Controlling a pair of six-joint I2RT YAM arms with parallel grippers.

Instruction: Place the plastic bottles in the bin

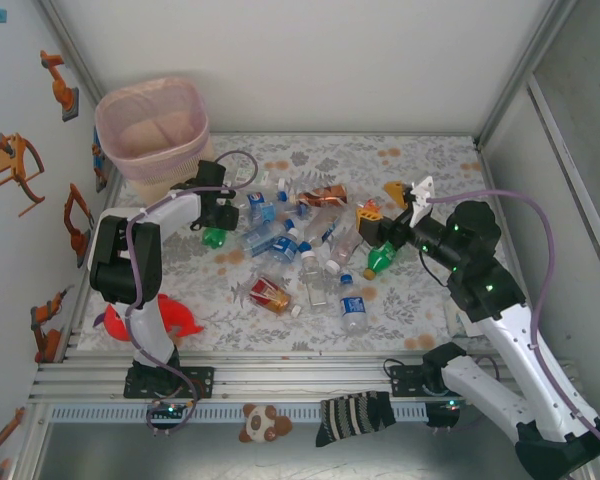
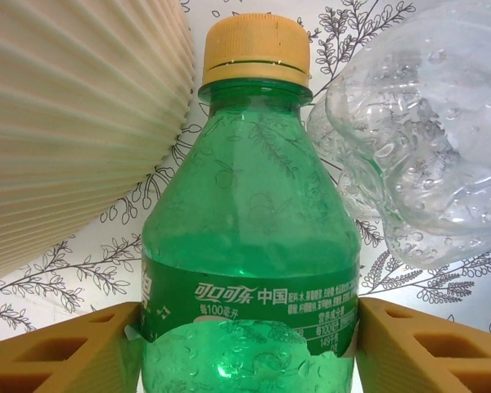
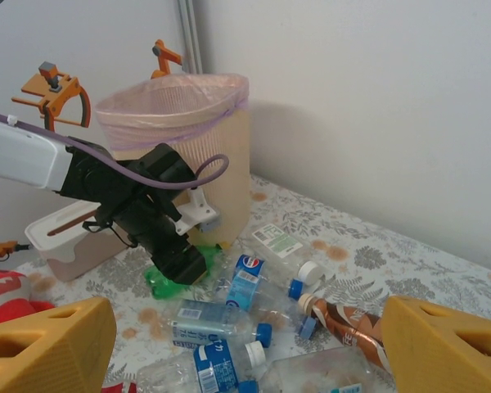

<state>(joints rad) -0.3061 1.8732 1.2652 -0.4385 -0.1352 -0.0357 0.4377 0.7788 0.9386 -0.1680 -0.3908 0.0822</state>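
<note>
A green bottle (image 2: 250, 246) with a yellow cap lies on the flowered table next to the bin (image 2: 65, 123). My left gripper (image 2: 250, 348) is down over it, with a yellow finger (image 2: 65, 352) against each side of its label. In the top view this gripper (image 1: 218, 222) sits just in front of the pink-lined bin (image 1: 150, 130). Several plastic bottles (image 1: 300, 250) lie piled mid-table, among them a brown one (image 3: 352, 323) and a blue-labelled one (image 3: 250, 278). My right gripper (image 3: 245, 344) hovers open and empty over the pile's right side.
A crumpled clear bottle (image 2: 425, 147) lies right beside the green one. A white box (image 3: 61, 237) stands left of the bin. A red toy shark (image 1: 180, 318) lies near the left arm's base. A sock (image 1: 355, 415) and a panda toy (image 1: 263, 422) rest on the front rail.
</note>
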